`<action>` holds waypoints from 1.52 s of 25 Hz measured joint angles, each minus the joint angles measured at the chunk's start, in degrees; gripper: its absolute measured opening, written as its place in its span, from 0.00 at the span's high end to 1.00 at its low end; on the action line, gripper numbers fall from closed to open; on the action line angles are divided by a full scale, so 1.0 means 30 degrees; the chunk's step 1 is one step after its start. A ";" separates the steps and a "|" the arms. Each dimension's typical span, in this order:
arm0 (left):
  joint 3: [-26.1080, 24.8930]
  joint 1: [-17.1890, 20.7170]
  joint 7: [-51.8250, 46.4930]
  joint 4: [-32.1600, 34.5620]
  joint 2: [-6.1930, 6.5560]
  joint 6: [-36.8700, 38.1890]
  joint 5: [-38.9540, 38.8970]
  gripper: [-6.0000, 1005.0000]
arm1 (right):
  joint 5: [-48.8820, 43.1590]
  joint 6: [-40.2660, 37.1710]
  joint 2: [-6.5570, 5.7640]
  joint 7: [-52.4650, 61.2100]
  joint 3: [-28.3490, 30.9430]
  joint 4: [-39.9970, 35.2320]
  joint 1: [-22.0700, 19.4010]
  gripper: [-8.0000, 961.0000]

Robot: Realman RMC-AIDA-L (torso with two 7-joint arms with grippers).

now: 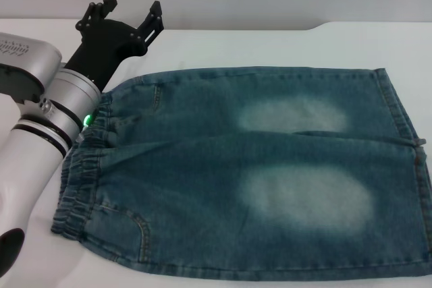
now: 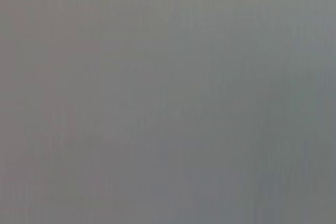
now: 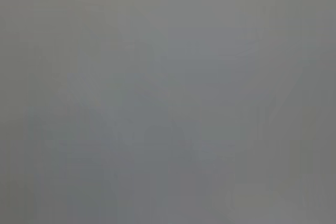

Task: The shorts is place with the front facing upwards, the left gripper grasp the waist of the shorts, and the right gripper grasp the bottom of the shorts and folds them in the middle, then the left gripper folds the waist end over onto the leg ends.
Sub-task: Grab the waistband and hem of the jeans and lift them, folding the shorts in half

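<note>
L gripper (image 1: pixel 133 13): fingers spread apart, nothing between them. Hangs over bare table just past the far waist corner of the shorts, not touching cloth.
L arm (image 1: pixel 40 116): silver forearm crosses the waist side of the shorts, hides part of the waistband; green LED lit near wrist.
Why there (judgement): looks like pre-grasp for the waist; open jaws aimed away from the shorts, so the mid fold hasn't begun.
R gripper: not seen in head view. Wrist views show only flat grey, no use.
Shorts (image 1: pixel 256 173): denim, laid flat, front up, unfolded. Waistband (image 1: pixel 84 166) twd L arm side, leg hems (image 1: pixel 405 126) at opp. end.
Table (image 1: pixel 270 45): white, bare around shorts.
In the way: nothing but L forearm over the waistband.
</note>
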 joint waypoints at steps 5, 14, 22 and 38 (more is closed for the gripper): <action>0.0077 0.0174 -0.0017 -0.0160 -0.0008 -0.0010 0.0005 0.18 | -0.0083 0.3695 -0.1638 0.0100 0.0026 0.3488 -0.0443 0.35; -0.0475 0.0834 0.0764 -0.3275 0.0152 -0.3760 0.0001 0.18 | -0.3372 1.9604 -0.3824 -0.3764 0.7528 1.9359 -0.4398 0.35; -0.6417 0.2076 0.4864 -1.4162 0.0006 -2.1952 0.0017 0.18 | -0.8567 3.5778 0.2063 -0.6905 1.4954 2.8061 -0.3680 0.35; -1.0537 0.0082 0.4353 -1.7888 0.0001 -3.8886 0.5007 0.18 | -0.1563 4.7667 0.2475 -1.1883 1.9541 2.9238 -0.2117 0.36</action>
